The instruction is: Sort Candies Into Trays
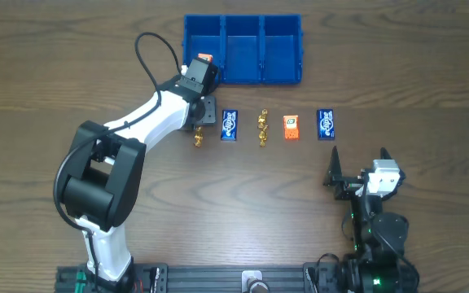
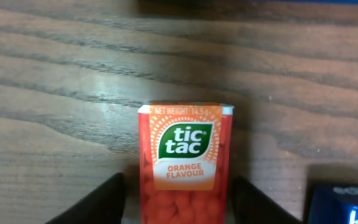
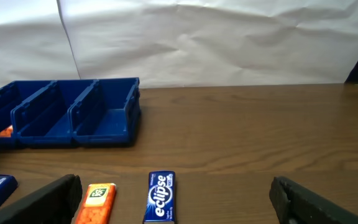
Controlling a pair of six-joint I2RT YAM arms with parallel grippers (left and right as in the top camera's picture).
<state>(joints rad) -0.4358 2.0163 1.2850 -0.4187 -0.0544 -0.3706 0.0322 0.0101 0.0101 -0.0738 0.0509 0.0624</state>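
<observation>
At the tray's [image 1: 243, 80] left front corner, the left gripper [image 2: 179, 205] is closing on an orange box [image 2: 185, 155], over bare wood [image 2: 73, 93] just short of it. The grasp is under way. Next comes moving over the left bin [image 1: 203, 32], where something orange seems to lie, then letting go. Six candies [image 1: 262, 129] lie in a row. The right gripper [image 1: 357, 161] rests wide open, empty.

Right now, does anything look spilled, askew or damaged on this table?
Nothing stands out. The tray sits square, the loose candies lie in a row in front of it, and the left gripper is closing on an orange box straight between its fingers. No spill or damage shows.
</observation>
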